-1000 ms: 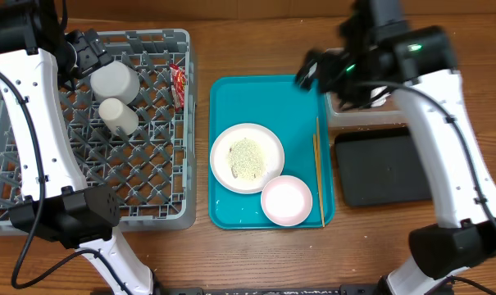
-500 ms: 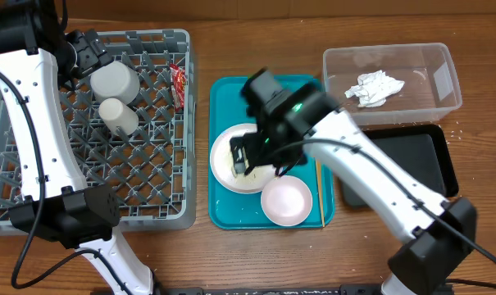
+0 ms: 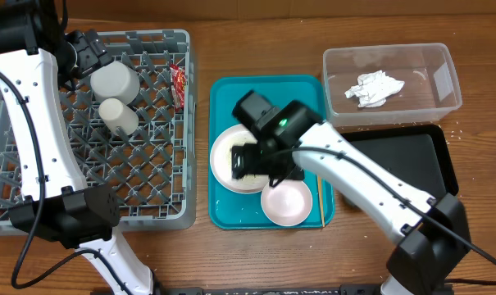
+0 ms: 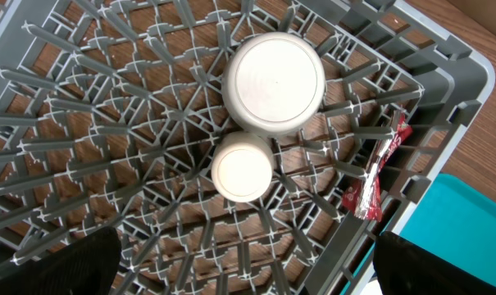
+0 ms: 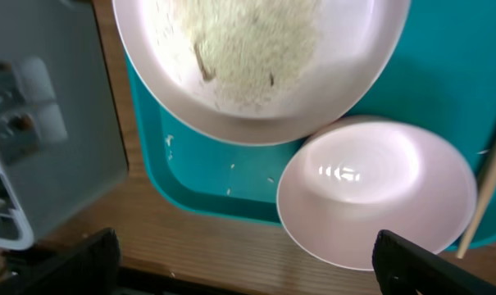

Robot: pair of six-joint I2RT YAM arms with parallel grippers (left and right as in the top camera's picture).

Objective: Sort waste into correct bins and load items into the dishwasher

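Overhead: the dish rack [image 3: 187, 164] fills the left side of the table [image 3: 256, 254]. An upside-down bowl [image 3: 115, 80] and a cup [image 3: 118, 116] stand in the rack's far part, just beside each other, the cup nearer. A sauce packet [image 3: 179, 87] lies at the far end of the rack's right wall. The left gripper [image 3: 85, 51] hangs over the rack's far left, just beside the bowl. In the centre is the teal tray [image 3: 231, 94], carrying the large plate [image 3: 221, 156], the smaller plate [image 3: 286, 202] at its near right, and the chopsticks [image 3: 320, 206] along the tray's right edge. The right gripper [image 3: 264, 164] sits over the right part of the large plate. At far right is the clear tub [image 3: 448, 82] with the napkin [image 3: 375, 88] inside. The black tray [image 3: 403, 164] is just near of the tub, partly under the right arm.

Left wrist: the jaws stand wide apart at the bottom corners with nothing between them. Below are the bowl and cup, both upside down and touching, with the packet against the right wall.

Right wrist: the jaws are spread fully and empty. The rice scraps [image 5: 248, 41] are piled on the large plate, with a few grains loose on the tray. The smaller plate's rim touches the large plate, and one chopstick shows at the right edge.
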